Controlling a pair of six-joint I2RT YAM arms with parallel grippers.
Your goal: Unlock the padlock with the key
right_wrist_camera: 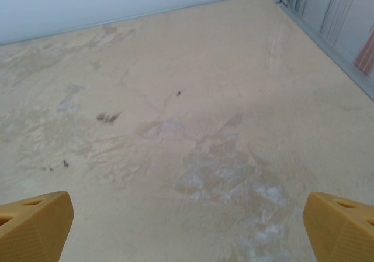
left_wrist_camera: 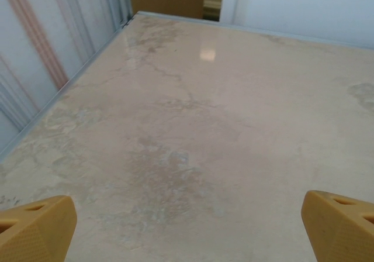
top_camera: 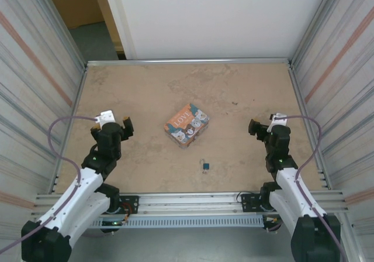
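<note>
With the left fingers and right fingers both spread wide and empty, the tiny padlock may skid across the smooth bench under an off-centre pinch.

The top camera looks down from above and behind the arms over the whole table, while both wrist cameras look low and forward across that same tabletop.

Left arm, right arm: white shell links, black joint housings, small green lights. Lilac cable to each wrist, white camera block on top. Left gripper, right gripper: orange-yellow fingers, dimpled faces, triangular cut-outs.
</note>
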